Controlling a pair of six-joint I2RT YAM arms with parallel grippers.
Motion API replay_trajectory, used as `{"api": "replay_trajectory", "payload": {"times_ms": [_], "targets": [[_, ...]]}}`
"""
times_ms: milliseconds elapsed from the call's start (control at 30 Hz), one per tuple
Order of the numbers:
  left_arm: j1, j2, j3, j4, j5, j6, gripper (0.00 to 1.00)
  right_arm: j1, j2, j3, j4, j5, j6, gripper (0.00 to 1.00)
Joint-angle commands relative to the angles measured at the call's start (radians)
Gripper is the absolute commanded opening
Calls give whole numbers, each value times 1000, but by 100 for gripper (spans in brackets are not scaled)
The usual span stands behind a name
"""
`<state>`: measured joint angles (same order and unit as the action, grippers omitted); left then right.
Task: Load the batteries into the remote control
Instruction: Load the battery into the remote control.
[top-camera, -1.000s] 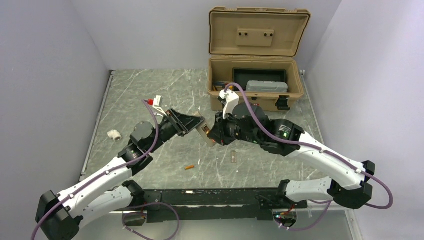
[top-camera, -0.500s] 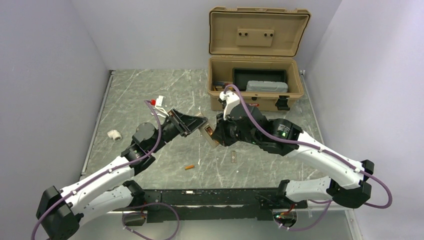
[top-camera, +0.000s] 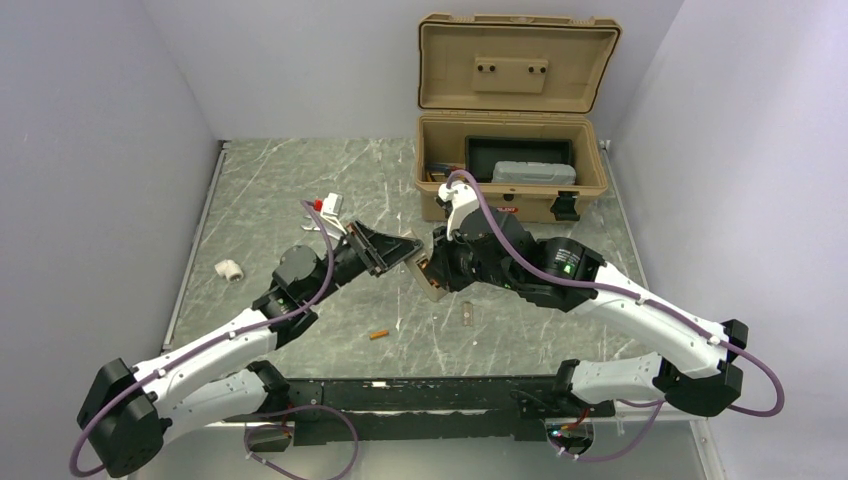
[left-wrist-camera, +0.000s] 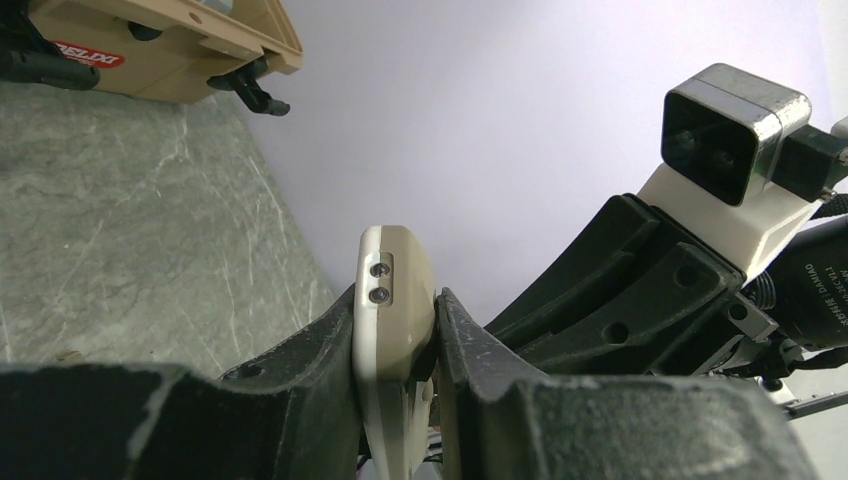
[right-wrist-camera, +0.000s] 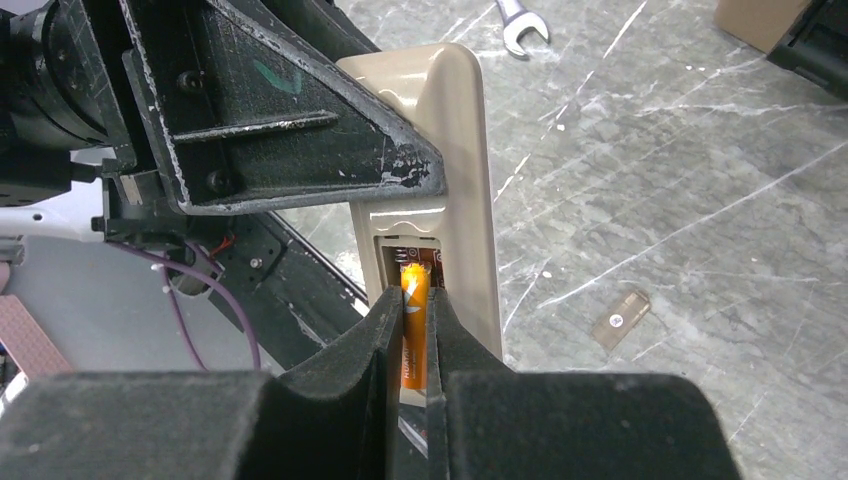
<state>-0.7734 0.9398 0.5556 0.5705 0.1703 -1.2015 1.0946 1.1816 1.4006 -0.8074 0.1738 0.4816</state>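
My left gripper (top-camera: 408, 250) is shut on the remote control (top-camera: 430, 284) and holds it in the air above the middle of the table. In the left wrist view the remote control (left-wrist-camera: 400, 270) stands edge-on, pinched between both fingers of the left gripper (left-wrist-camera: 397, 305). My right gripper (right-wrist-camera: 416, 300) is shut on an orange battery (right-wrist-camera: 415, 340), whose top end sits in the open battery bay (right-wrist-camera: 410, 252) on the tan back of the remote control (right-wrist-camera: 460, 150). A second battery (top-camera: 378, 334) lies on the table in front of the arms.
A small tan battery cover (top-camera: 467, 314) lies on the table below the right gripper. A white fitting (top-camera: 229, 269) sits at the left and a silver wrench (right-wrist-camera: 518, 22) lies behind the left gripper. The open tan toolbox (top-camera: 510, 195) stands at the back right.
The left arm has shifted slightly to the right, bringing the remote closer under the right gripper. Both grips are unchanged.
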Motion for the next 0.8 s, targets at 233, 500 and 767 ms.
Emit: {"api": "replay_trajectory", "payload": {"times_ms": [233,500,767], "targets": [[-18,21,4,162,36,-69,0,0,-10,-11,16,10,-17,9],[-17,41,-19,204,16,-96,0,-1,-11,-17,23,-1,-8,17],[-18,60,-19,225,11,-97,0,1,-12,-17,17,-11,-1,22]]}}
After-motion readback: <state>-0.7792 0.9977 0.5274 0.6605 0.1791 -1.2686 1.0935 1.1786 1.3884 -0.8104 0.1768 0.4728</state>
